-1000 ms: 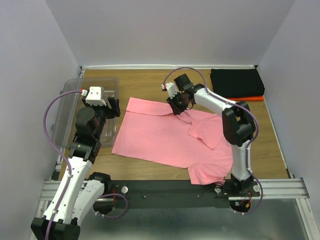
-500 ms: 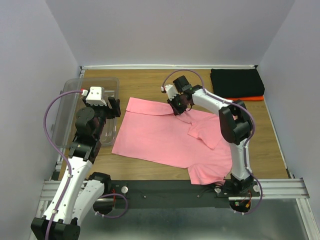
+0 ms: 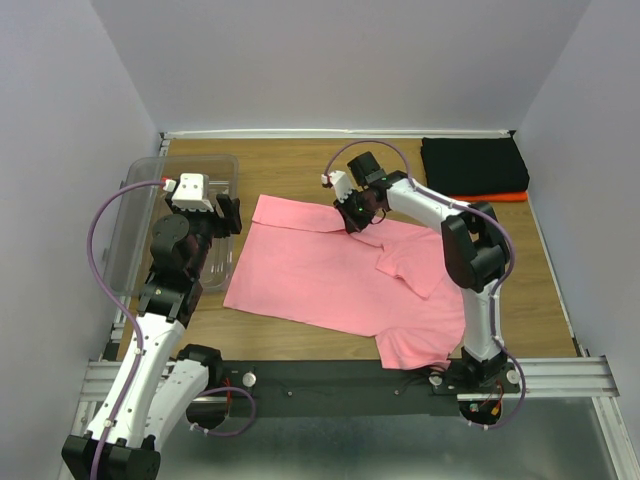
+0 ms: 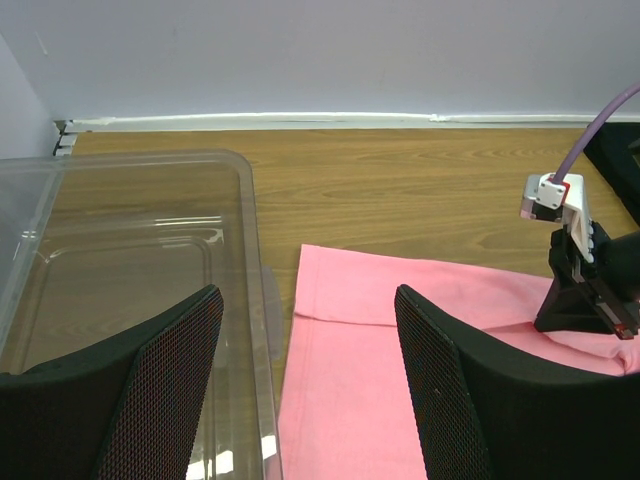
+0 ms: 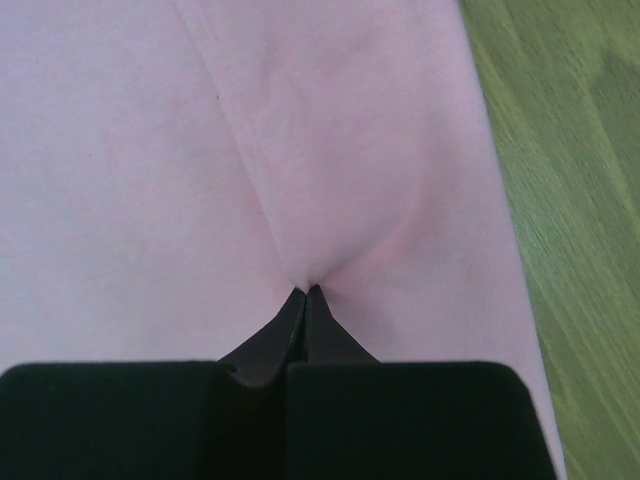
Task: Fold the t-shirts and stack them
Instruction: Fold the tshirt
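Note:
The pink t-shirt [image 3: 320, 270] lies spread on the table, one sleeve folded in at the right. My right gripper [image 3: 350, 222] is down on its far edge near the middle, shut and pinching a small fold of the pink cloth [image 5: 330, 190]. The black t-shirt [image 3: 472, 165] lies folded at the far right corner on top of the orange-red t-shirt [image 3: 500, 197], of which only a strip shows. My left gripper [image 3: 228, 215] is open and empty, held above the table between the tub and the pink shirt's left edge [image 4: 330, 380].
A clear plastic tub [image 3: 150, 215] stands at the far left, partly under the left arm; it also fills the left of the left wrist view [image 4: 130, 290]. White walls close the table at the back and sides. The pink shirt's near corner hangs over the front rail [image 3: 330, 375].
My right gripper has closed on the shirt's far edge, now pinching the cloth. The left arm has not moved.

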Tool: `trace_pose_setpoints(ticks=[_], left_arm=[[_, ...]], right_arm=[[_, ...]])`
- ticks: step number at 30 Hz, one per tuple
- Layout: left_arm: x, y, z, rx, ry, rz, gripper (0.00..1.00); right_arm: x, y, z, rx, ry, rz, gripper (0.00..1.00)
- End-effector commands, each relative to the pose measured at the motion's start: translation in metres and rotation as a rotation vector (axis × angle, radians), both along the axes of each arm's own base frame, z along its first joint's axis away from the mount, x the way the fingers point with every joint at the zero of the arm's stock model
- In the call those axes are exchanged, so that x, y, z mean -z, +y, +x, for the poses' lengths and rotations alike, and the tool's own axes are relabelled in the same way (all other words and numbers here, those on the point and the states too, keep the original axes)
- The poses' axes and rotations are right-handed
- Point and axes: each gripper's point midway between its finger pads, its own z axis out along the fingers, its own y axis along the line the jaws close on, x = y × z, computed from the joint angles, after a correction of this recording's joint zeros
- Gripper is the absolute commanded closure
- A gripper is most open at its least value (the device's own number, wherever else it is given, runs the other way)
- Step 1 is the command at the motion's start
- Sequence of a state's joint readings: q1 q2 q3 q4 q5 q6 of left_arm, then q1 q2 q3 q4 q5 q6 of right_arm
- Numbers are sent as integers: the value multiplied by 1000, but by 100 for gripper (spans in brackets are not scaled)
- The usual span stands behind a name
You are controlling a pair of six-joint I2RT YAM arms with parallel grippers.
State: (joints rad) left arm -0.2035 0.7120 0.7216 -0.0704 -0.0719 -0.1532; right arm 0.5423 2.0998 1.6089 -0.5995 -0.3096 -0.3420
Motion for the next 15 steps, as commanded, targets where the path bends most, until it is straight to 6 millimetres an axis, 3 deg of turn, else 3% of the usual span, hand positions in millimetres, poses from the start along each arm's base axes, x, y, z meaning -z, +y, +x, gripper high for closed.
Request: trace_pose_setpoints(ticks=[1, 10, 15], left_arm=[[2, -1, 0, 15, -6, 11, 22], [2, -1, 0, 16, -6, 11, 22], [3, -2, 0, 16, -2, 10, 22]], right_arm=[[-14, 6, -7, -33, -6, 38, 99], [2, 5, -20, -60, 57, 19, 96], [8, 2, -29, -83, 97, -3, 86]])
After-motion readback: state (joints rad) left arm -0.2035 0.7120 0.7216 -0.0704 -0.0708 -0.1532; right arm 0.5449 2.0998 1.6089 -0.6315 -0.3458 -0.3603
